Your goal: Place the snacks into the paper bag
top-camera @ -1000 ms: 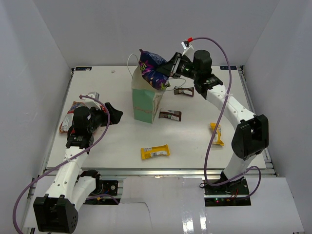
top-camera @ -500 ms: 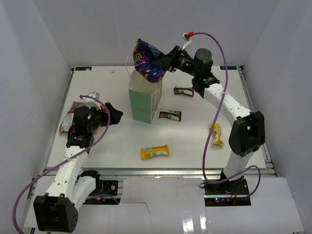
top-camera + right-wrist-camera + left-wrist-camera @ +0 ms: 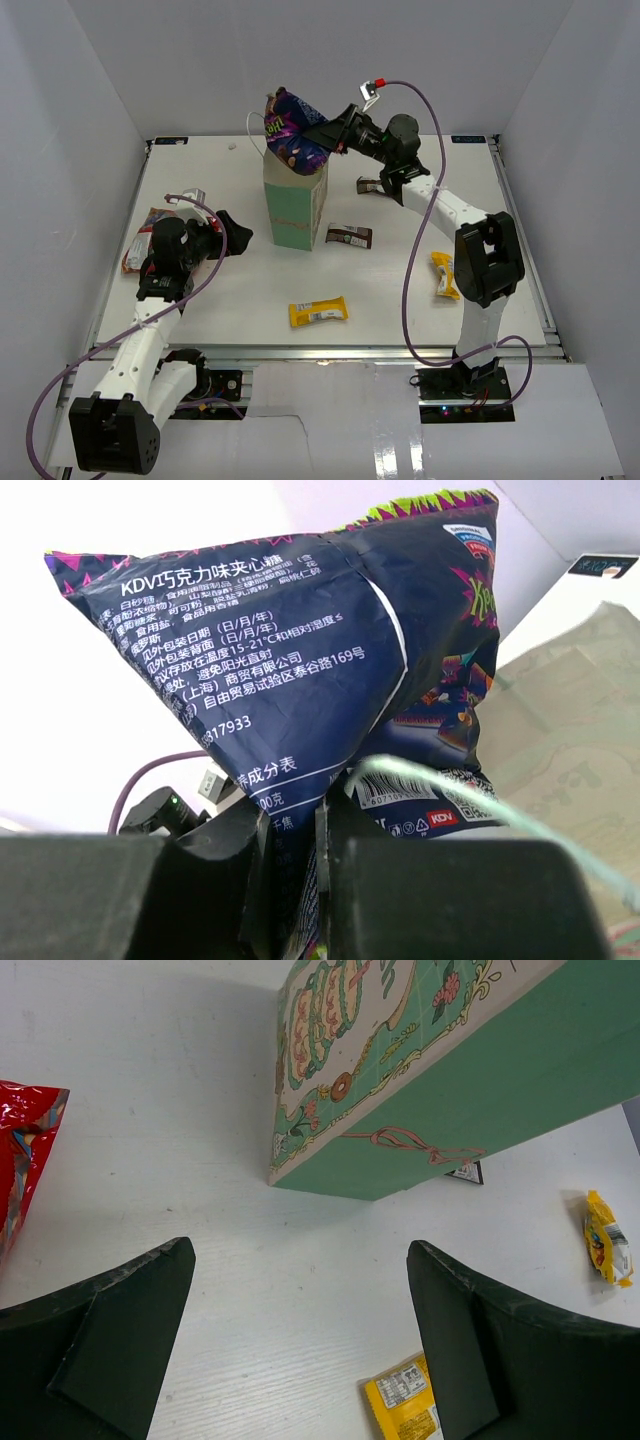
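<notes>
Dark blue bag (image 3: pixel 300 670): glossy, crinkly film, puffed like a pillow, with zigzag sealed edges in neon green and pink.
Writing on it: "KDV" in white, followed by lines of small white Chinese print. A small red "KDV" badge sits beside a code patch low on the pack.
Right hand (image 3: pixel 296 880): fingers pressed together on the lower edge of the dark blue bag, pinching the film.
Bag relative to hand: it juts out beyond the fingertips, held in the air over the open top of the paper bag (image 3: pixel 295 205). Whether it touches the rim cannot be told.
Paper bag: tall, rectangular, matte mint-green paper, upright mid-tabletop. The left wrist view shows a printed panel of cakes, flowers and a ribbon bow.
Handle (image 3: pixel 450 790): thin pale cord, arching across in front of the right hand.
Left hand (image 3: pixel 300 1252): dark fingers spread wide, empty, well above the tabletop (image 3: pixel 400 300) and facing the paper bag's base.
Red-orange packet (image 3: pixel 140 240): shiny foil, flat at the left edge, beside the left arm.
Yellow bar (image 3: pixel 318 313): flat wrapper, near the front.
Second yellow bar (image 3: pixel 444 274): by the right arm.
Dark brown bar (image 3: pixel 348 236): just right of the paper bag.
Second dark brown bar (image 3: pixel 375 186): farther back, under the right arm.
</notes>
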You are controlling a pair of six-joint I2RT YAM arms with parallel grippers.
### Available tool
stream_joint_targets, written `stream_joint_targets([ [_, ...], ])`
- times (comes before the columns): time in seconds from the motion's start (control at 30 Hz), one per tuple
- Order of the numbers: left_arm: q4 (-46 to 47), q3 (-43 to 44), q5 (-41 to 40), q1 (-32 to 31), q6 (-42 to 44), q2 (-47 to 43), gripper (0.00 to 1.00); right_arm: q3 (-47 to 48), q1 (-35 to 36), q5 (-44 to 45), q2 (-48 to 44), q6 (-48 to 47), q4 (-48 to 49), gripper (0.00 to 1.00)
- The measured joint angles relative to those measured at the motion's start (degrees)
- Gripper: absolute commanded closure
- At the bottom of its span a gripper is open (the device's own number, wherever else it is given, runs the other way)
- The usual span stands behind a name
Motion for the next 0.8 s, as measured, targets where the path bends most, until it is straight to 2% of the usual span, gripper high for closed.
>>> stream_joint_targets([
  [0.17, 0.0, 0.0, 0.0, 0.0, 0.0, 0.0, 0.02, -3.4, 0.0, 0.0, -0.3, 0.2, 2.1, 0.66],
  [0.3, 0.0, 0.0, 0.2, 0.0, 0.0, 0.0, 0.02, -5.6, 0.0, 0.0, -1.2, -1.0, 1.9, 0.47],
  [0.37, 0.0, 0.0, 0.2, 0.0, 0.0, 0.0, 0.02, -6.1, 0.0, 0.1, -1.8, -1.6, 1.7, 0.42],
  [0.8, 0.0, 0.0, 0.3, 0.0, 0.0, 0.0, 0.02, -4.6, 0.0, -0.4, -9.4, -6.5, 3.7, 0.41],
])
